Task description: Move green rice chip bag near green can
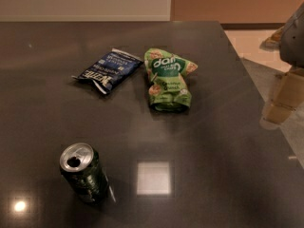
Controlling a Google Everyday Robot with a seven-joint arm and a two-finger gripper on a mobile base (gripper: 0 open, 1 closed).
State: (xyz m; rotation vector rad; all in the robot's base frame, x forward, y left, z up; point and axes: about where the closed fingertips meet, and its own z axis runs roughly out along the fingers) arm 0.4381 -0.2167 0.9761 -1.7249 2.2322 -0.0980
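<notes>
Pincer (281,103) hangs far right, well apart from green rice chip bag (168,80).

On the table (228,175), 2 bags lie upper middle of the frame: the rice chip bag (168,80) just right of the other snack bag (108,70). The can (83,172) stands lower left, well apart. The gripper (284,101) is at the frame's right edge.
</notes>
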